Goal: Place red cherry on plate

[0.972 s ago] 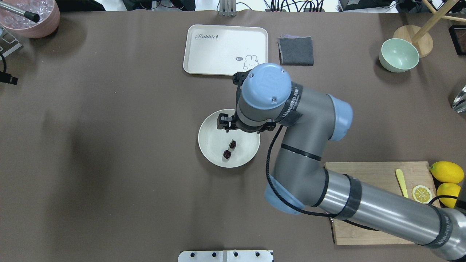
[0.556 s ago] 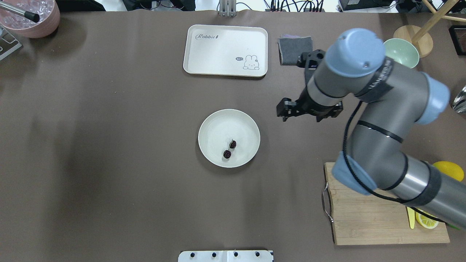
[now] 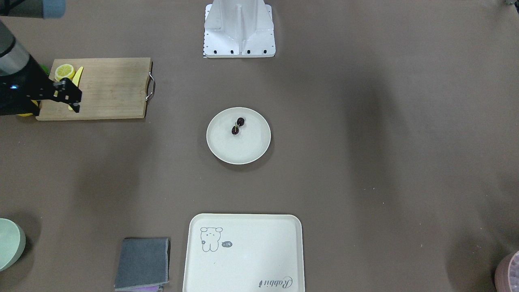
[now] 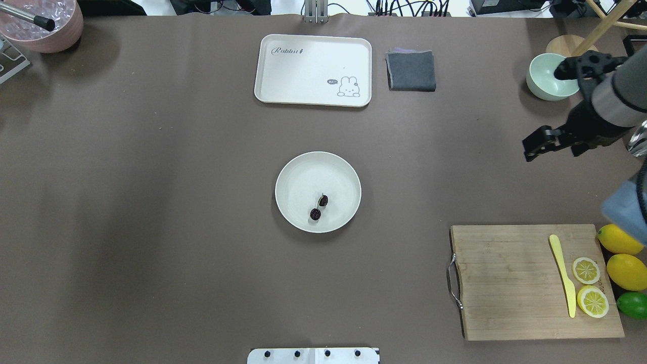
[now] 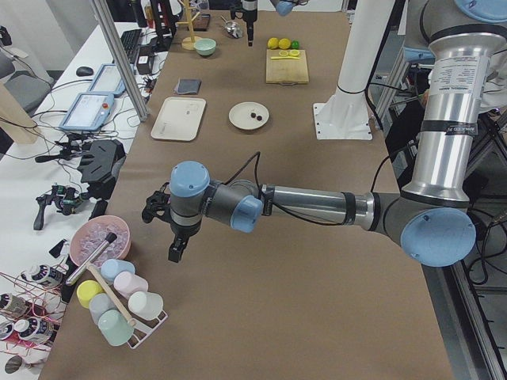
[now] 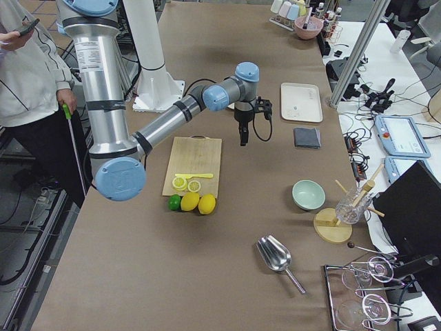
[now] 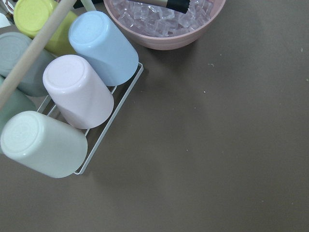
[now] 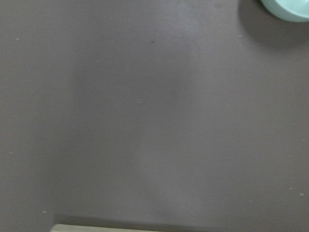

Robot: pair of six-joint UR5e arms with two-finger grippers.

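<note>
The red cherry, two tiny dark fruits joined by stems, lies inside the round cream plate at the table's middle; the front view shows the cherry on the plate too. My right gripper hovers far to the right, near the mint bowl, well away from the plate. Its fingers look open and hold nothing, and it also shows as the right gripper over the board. My left gripper appears only in the left side view, beside the cup rack; it holds nothing, but I cannot tell whether it is open or closed.
A cream tray and a folded grey cloth lie at the far side. The mint bowl stands at the right. A cutting board carries a yellow knife and lemon slices, with lemons beside it. A pink ice bowl sits far left.
My right arm swung away from above the plate to the table's right edge. The cherry stayed still on the plate.
</note>
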